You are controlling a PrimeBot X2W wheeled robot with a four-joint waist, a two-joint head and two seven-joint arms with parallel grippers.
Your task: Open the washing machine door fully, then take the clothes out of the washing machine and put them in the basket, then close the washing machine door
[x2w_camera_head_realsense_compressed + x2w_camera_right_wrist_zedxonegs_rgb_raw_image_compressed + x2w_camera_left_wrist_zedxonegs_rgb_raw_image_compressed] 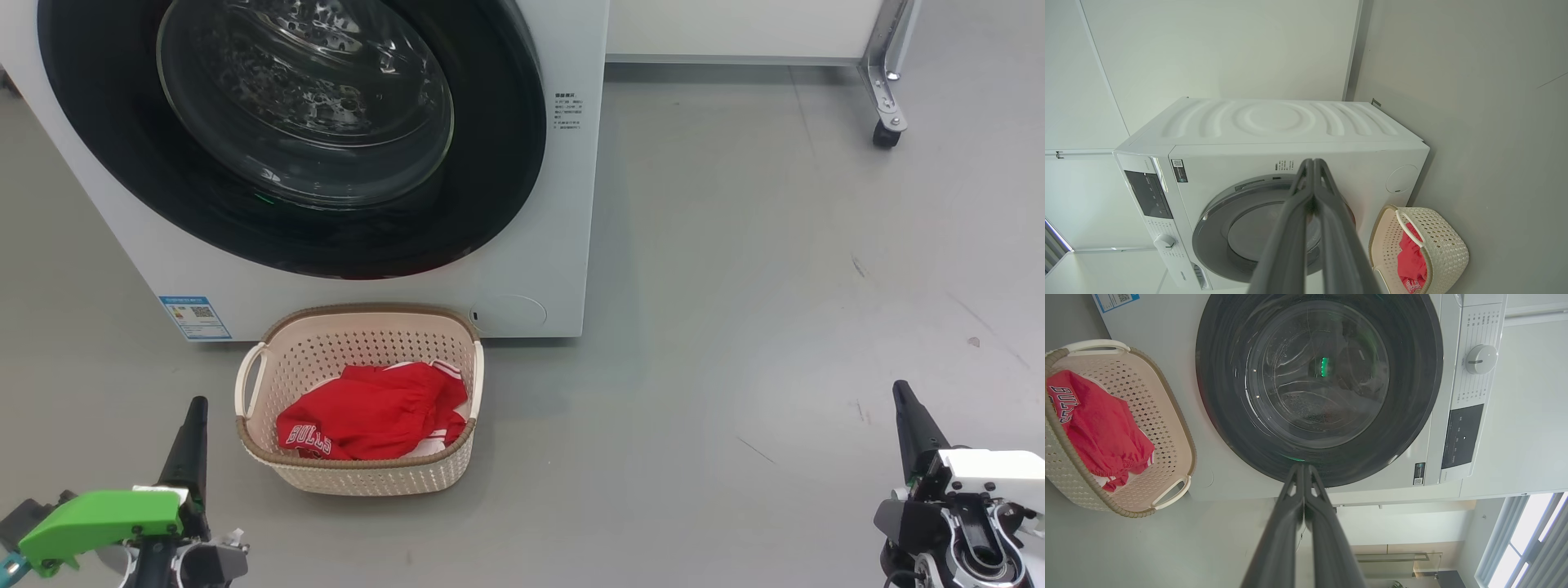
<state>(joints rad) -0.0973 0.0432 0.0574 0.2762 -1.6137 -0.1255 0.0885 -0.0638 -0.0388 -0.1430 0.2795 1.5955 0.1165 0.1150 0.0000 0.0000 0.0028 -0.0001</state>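
A smooth grey floor is spreading out in front of the white washer, a boxy machine whose side panel is showing pressed curved ribs in the right wrist view. The door is sitting shut against the front, its wide glossy black rim ringing a bulging clear glass through which dimpled steel is showing. A small blue sticker is sitting at the washer's lower left corner. The basket, cream perforated plastic with a brown woven-look rim and two loop handles, is standing on the floor just in front of the washer, below the door. The clothes are lying crumpled inside it, soft red fabric with white trim and white "BULLS" lettering. The left gripper is hovering high at the basket's left, apart from it, its long dark fingers pointing toward the washer; its wrist view is showing them pressed together at the tips, holding nothing. The right gripper is hanging well off to the right over bare floor, its fingers likewise closed tip to tip and empty.
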